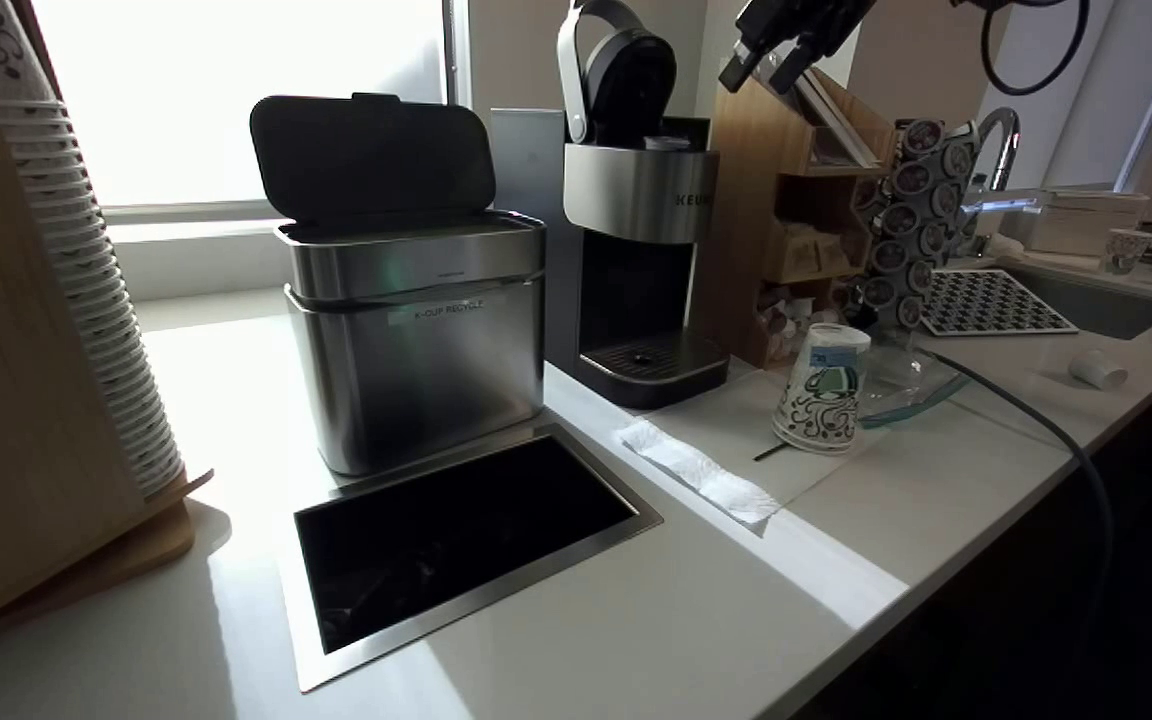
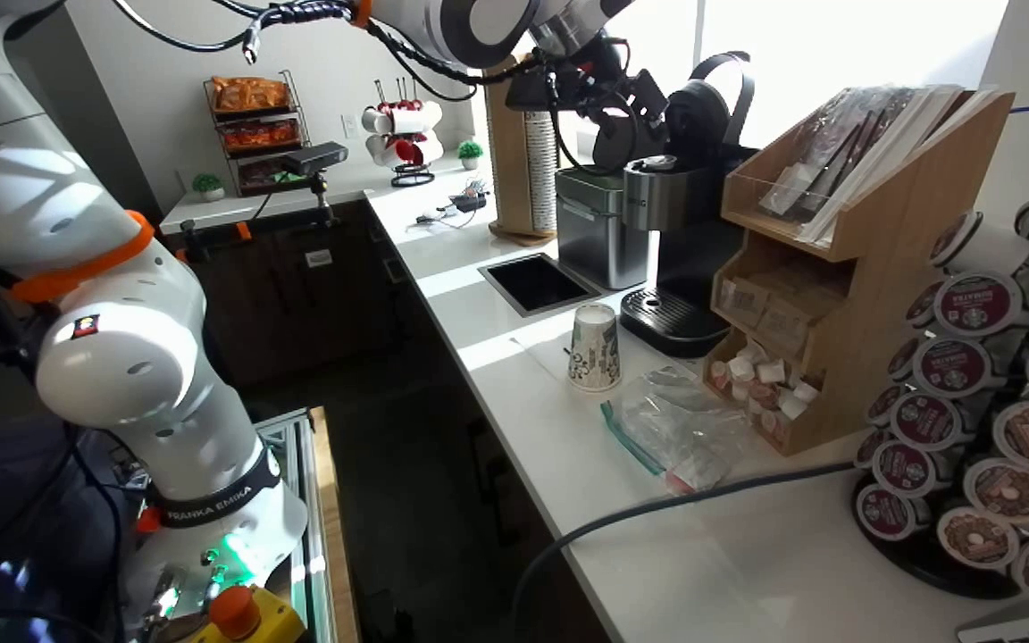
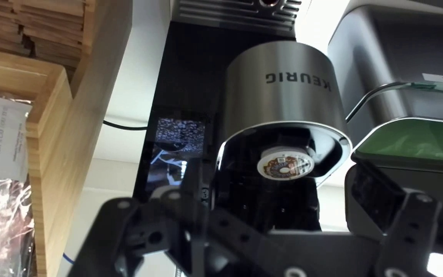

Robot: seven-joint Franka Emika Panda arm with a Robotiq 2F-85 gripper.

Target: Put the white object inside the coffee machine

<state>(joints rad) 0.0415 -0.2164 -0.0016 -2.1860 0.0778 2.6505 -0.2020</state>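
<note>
The coffee machine stands on the counter with its silver body [image 1: 626,190] [image 2: 657,198] and its black head swung up. The wrist view shows its silver front [image 3: 283,82]. The white object is a pod [image 1: 666,143] [image 2: 658,162] with a printed lid. It sits in the machine's open top, and part of its white side shows in the wrist view [image 3: 285,165]. How deep it sits I cannot tell. My gripper [image 1: 764,76] [image 2: 648,96] is open and empty above the machine. In the wrist view its fingers [image 3: 283,186] stand wide apart, clear of the pod.
A brushed-steel bin [image 1: 426,360] with its lid raised stands beside the machine. A wooden organizer [image 2: 890,304] stands on the other side. An upside-down paper cup [image 2: 595,348], a plastic bag [image 2: 680,429] and a pod rack [image 2: 952,446] are on the counter.
</note>
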